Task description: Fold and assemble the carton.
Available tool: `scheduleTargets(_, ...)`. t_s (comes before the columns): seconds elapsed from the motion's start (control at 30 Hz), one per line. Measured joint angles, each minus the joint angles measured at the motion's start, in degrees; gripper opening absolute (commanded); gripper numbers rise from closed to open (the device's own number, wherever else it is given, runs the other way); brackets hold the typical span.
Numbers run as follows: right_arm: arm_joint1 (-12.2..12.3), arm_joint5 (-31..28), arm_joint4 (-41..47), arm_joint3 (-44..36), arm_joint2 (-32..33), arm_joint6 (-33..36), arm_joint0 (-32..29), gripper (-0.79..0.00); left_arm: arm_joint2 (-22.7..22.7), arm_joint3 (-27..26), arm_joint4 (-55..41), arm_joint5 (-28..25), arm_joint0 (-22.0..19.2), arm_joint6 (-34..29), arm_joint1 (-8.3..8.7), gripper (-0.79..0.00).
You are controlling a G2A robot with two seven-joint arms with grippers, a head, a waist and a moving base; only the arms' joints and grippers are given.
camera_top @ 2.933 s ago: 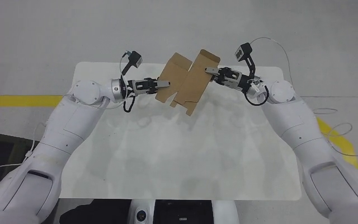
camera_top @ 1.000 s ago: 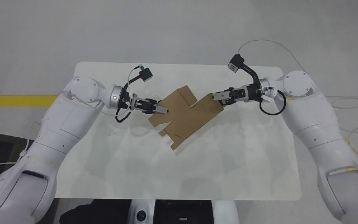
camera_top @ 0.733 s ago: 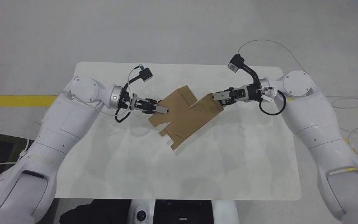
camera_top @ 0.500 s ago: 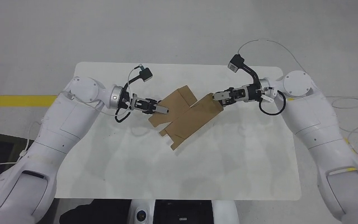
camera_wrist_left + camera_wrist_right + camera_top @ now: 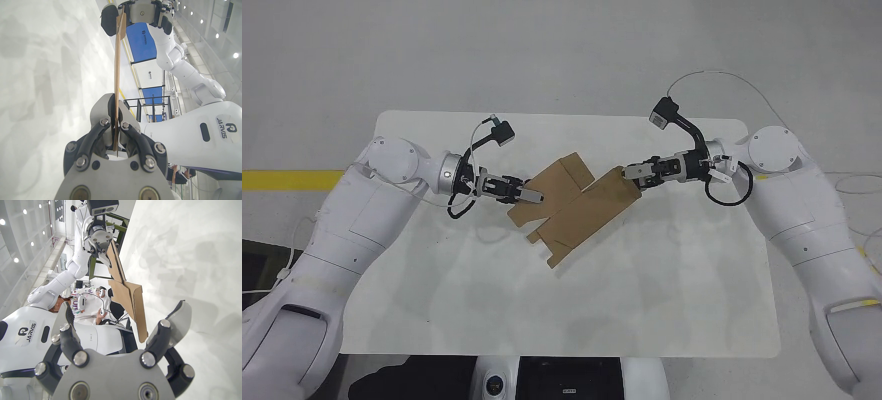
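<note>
One table (image 5: 542,300): white with rounded corners; both arms reach over its far half.
Carton (image 5: 577,215): a flat brown corrugated blank, not folded up, with stepped flaps along its edges. It spans the gap between the two grippers, over the middle of the table and a little toward the far side. From the top its broad face shows; the left wrist view sees it edge-on (image 5: 117,66). Whether its lowest corner touches the table cannot be told.
Left gripper (image 5: 534,197): at the carton's left edge, fingers pinched tight on the cardboard, which runs between the pads and back into the gripper (image 5: 115,106).
Right gripper (image 5: 627,172): at the carton's right end, fingers spread wide apart (image 5: 123,309). A corner of the carton (image 5: 130,298) sits in the gap, nearer one finger than the other.
</note>
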Motion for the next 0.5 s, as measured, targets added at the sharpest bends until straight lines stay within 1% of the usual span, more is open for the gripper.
scheduleTargets(0.37,0.0,0.0,-0.1,-0.1,0.0,-0.1,-0.1,0.0,0.0,-0.1,0.0,0.0,0.1,0.1,0.0,-0.785)
scheduleTargets(0.5,0.4,-0.5,-1.6,-1.6,0.9,-1.3,-1.5,0.0,-0.6,-1.9,0.0,0.5,0.8,1.5,0.03,-0.785)
